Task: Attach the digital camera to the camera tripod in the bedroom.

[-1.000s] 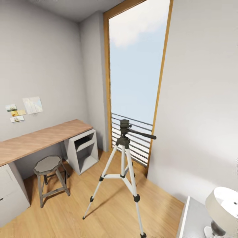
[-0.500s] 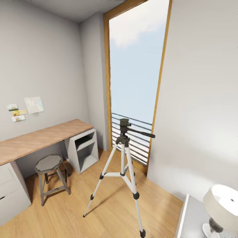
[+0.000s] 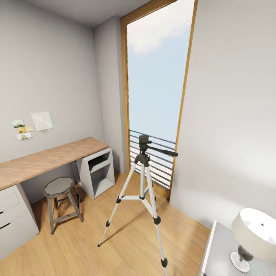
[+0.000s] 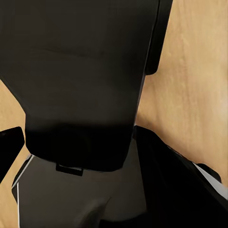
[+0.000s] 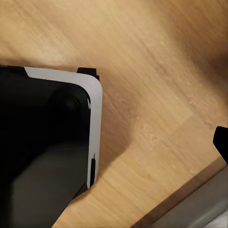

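The camera tripod (image 3: 142, 184) stands on the wood floor in front of the tall window, its three silver legs spread. Its black head (image 3: 144, 142) is bare, and the pan handle (image 3: 164, 151) points right. In the left wrist view a large boxy black thing, apparently the digital camera (image 4: 85, 76), sits right in front of the lens. My left gripper (image 4: 80, 142) seems shut on it, with one fingertip (image 4: 9, 142) at its side. In the right wrist view one fingertip (image 5: 221, 142) of my right gripper (image 5: 114, 142) shows over bare floor, holding nothing.
A wood-topped desk (image 3: 46, 159) runs along the left wall, with a grey stool (image 3: 59, 188) before it. A white lamp (image 3: 255, 234) stands on a grey nightstand (image 3: 216, 253) at the lower right. The robot's black base (image 5: 42, 152) shows below my right gripper.
The whole head view has shifted, so the camera moved: the tripod and stool sit slightly higher and smaller, and more of the lamp and nightstand shows. Nothing in the room has moved.
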{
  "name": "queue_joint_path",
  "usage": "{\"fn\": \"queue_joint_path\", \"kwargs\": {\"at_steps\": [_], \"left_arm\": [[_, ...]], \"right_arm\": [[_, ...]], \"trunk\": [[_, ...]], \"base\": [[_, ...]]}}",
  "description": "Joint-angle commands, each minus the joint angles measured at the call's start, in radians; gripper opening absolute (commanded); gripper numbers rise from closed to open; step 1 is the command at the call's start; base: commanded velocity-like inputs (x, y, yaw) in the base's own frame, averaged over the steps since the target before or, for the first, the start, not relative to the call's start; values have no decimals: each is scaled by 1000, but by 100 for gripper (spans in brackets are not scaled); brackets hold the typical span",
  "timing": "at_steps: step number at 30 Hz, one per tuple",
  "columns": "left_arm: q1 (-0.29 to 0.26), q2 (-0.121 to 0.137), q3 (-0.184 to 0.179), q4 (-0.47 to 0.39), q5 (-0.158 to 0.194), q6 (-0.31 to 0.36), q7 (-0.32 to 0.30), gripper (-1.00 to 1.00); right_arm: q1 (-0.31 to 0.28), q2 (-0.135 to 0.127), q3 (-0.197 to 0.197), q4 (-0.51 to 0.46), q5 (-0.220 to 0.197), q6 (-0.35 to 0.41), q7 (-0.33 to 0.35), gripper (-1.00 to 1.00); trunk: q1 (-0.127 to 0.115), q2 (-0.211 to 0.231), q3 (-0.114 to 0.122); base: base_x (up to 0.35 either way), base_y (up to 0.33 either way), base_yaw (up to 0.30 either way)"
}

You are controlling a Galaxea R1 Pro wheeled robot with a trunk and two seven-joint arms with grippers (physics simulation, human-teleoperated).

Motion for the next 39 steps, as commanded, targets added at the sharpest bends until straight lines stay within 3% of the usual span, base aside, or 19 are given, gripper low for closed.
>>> {"fn": "queue_joint_path", "kwargs": {"at_steps": [1, 30, 39], "left_arm": [[0, 0, -9, 0, 5, -2, 3, -100], [0, 0, -9, 0, 0, 0, 3, -100], [0, 0, -9, 0, 0, -1, 3, -100]], "right_arm": [[-1, -1, -8, 3, 10, -6, 2, 100], [-1, 0, -9, 3, 9, -6, 2, 100], [-1, 2, -9, 3, 9, -4, 2, 100]], "trunk": [[0, -1, 0], [0, -1, 0], [0, -1, 0]], "base": [[-8, 0, 0], [-1, -60, 0], [0, -2, -175]]}}
